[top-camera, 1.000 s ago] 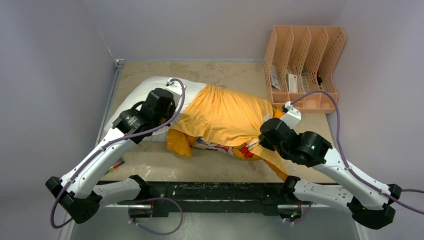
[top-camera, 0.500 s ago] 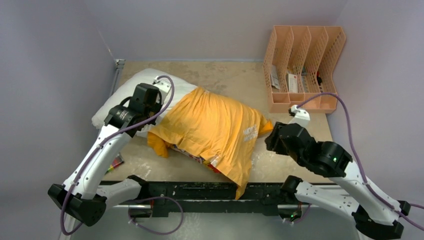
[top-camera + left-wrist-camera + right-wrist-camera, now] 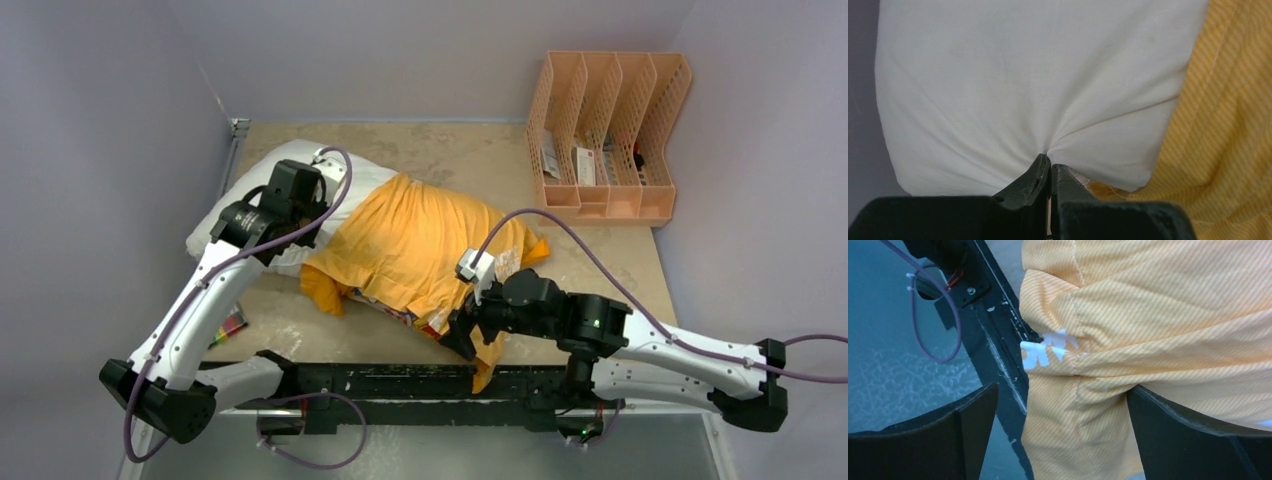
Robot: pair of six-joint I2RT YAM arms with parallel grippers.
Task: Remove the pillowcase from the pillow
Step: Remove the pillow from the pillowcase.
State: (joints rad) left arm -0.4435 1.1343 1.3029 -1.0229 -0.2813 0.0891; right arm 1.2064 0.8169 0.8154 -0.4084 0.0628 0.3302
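The orange-yellow pillowcase still covers the right part of the white pillow, and its loose end hangs over the table's near edge. My left gripper is shut on a pinch of the pillow's white fabric, with the pillowcase at its right. My right gripper stands wide open over the hanging end. In the right wrist view the pillowcase lies between the spread fingers without being gripped.
A peach desk organiser with small items stands at the back right. Markers lie by the left arm near the table's front. Purple walls close in on both sides, and the black base rail runs along the near edge.
My right gripper let go of the pillowcase, opened wide and swung left to its hanging end. The left gripper kept its hold and pulled the pillow left, together with the case.
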